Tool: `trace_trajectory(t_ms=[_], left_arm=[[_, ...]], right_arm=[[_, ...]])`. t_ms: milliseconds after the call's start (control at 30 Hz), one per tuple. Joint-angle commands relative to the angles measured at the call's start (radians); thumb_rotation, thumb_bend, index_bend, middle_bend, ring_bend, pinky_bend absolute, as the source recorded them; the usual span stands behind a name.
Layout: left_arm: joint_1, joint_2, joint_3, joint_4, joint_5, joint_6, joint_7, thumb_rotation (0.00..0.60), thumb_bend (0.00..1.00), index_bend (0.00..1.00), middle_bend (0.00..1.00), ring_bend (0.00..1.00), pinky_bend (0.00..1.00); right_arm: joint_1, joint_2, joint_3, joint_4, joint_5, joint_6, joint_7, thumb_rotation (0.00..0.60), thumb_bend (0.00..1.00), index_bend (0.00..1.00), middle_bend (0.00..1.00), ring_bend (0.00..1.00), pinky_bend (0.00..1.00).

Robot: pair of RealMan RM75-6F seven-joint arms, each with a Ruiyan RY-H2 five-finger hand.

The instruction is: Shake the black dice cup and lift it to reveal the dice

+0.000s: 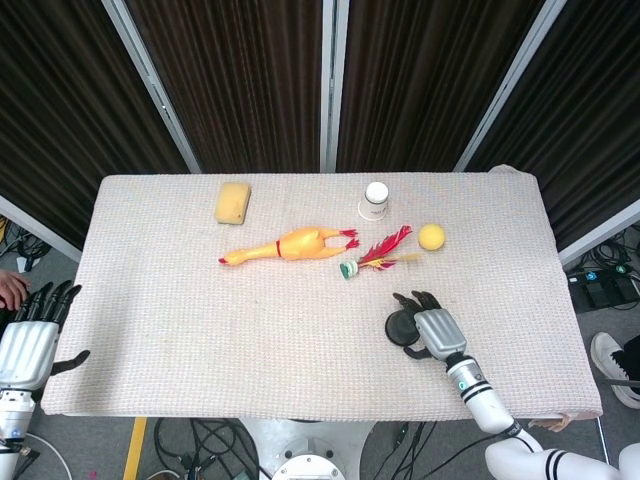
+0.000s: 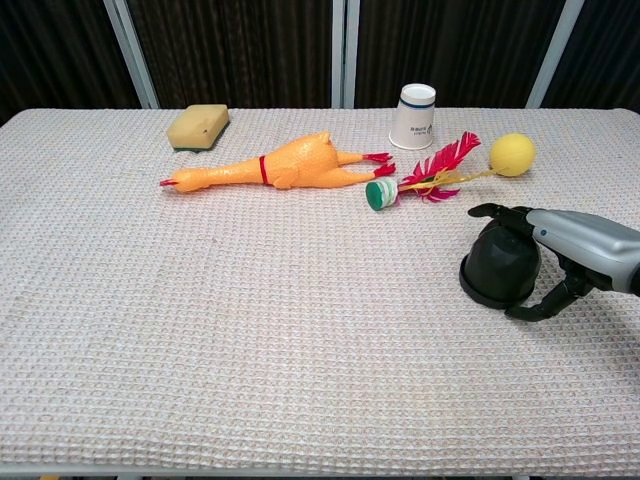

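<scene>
Dark curtains back a table (image 2: 200, 330) under a pale waffle-weave cloth, where the black dice cup (image 2: 497, 266) sits mouth-down between the right hand's (image 2: 560, 250) fingers (image 2: 497, 211) and thumb. They curve around it, but whether they grip it cannot be told. The left hand (image 1: 30, 340) hangs spread, empty, off the table's edge. A good grasp would close evenly low on the cup, keeping its rim flat on the cloth while shaking.

Table (image 1: 180, 300), woven cloth: dice cup (image 2: 498, 266), sponge (image 1: 233, 202), rubber chicken (image 1: 287, 245), shuttlecock (image 1: 372, 255), ball (image 1: 431, 236), paper cup (image 1: 375, 199).
</scene>
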Motion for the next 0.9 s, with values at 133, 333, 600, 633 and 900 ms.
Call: trace_trajectory(t_ms=[133, 333, 600, 633, 900], left_arm=[[0.001, -0.002, 0.002, 0.006, 0.005, 0.003, -0.005, 0.600, 0.12, 0.08, 0.06, 0.00, 0.11], [0.002, -0.004, 0.004, 0.009, 0.006, 0.003, -0.008, 0.600, 0.12, 0.08, 0.06, 0.00, 0.11], [0.001, -0.003, 0.005, 0.006, 0.008, 0.001, -0.007, 0.600, 0.12, 0.08, 0.06, 0.00, 0.11], [0.001, -0.002, 0.005, 0.005, 0.008, 0.001, -0.006, 0.600, 0.12, 0.08, 0.06, 0.00, 0.11], [-0.001, -0.004, 0.007, 0.004, 0.008, -0.005, -0.005, 0.600, 0.12, 0.08, 0.06, 0.00, 0.11]], right_arm=[[0.000, -0.004, -0.003, 0.003, 0.001, 0.008, -0.002, 0.600, 0.10, 0.00, 0.21, 0.00, 0.00], [0.000, -0.006, -0.002, 0.007, 0.002, 0.017, -0.002, 0.600, 0.10, 0.00, 0.28, 0.00, 0.00], [-0.005, -0.007, -0.001, 0.010, -0.004, 0.041, 0.002, 0.600, 0.10, 0.00, 0.34, 0.00, 0.00], [-0.006, -0.005, -0.001, 0.007, -0.006, 0.046, 0.004, 0.600, 0.11, 0.00, 0.34, 0.00, 0.00], [-0.015, 0.017, 0.011, -0.008, -0.054, 0.125, 0.023, 0.600, 0.12, 0.03, 0.38, 0.00, 0.00]])
